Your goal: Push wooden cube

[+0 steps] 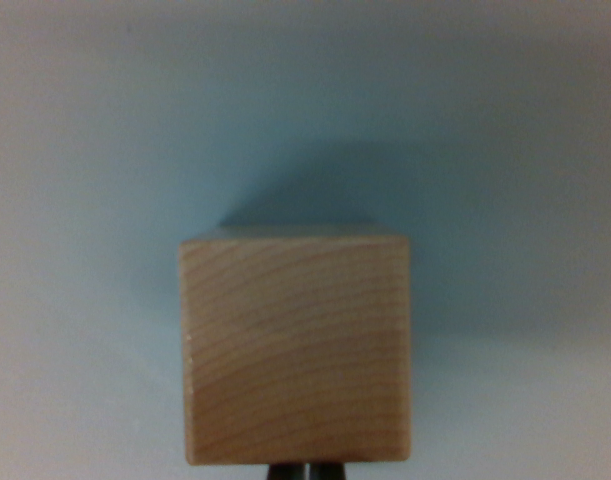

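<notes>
Wooden cube (296,347) — pale, fine-grained; upright

Wooden cube (296,347) just above pincer (307,470)

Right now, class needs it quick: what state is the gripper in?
Gripper: only dark fingertips show at the bottom edge, close together, just behind the wooden cube; they look shut and hold nothing.

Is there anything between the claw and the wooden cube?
Nothing shows in the wrist view: the dark claw tips meet the wooden cube at its lower edge, with no visible gap.
</notes>
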You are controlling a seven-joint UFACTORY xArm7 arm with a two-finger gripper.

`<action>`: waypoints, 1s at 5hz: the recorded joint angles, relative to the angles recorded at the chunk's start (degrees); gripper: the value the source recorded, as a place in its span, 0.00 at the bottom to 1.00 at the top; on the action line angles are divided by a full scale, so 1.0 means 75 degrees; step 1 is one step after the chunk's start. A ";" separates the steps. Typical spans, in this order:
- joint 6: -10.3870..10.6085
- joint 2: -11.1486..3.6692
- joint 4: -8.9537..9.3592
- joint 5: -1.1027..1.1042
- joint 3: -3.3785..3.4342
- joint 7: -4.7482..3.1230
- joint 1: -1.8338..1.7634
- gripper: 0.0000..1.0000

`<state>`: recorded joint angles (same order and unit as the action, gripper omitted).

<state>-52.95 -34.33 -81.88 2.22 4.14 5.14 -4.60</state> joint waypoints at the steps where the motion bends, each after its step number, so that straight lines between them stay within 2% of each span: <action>1: 0.0000 0.0000 0.0000 0.0000 0.0000 0.0000 0.0000 1.00; 2: -0.0080 -0.0132 -0.0211 0.0007 -0.0010 -0.0011 0.0001 1.00; 3: -0.0080 -0.0132 -0.0211 0.0007 -0.0010 -0.0011 0.0001 1.00; 4: -0.0137 -0.0226 -0.0362 0.0012 -0.0017 -0.0018 0.0001 1.00; 5: -0.0137 -0.0226 -0.0362 0.0012 -0.0017 -0.0018 0.0001 1.00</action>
<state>-53.98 -36.02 -84.59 2.31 4.01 5.01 -4.60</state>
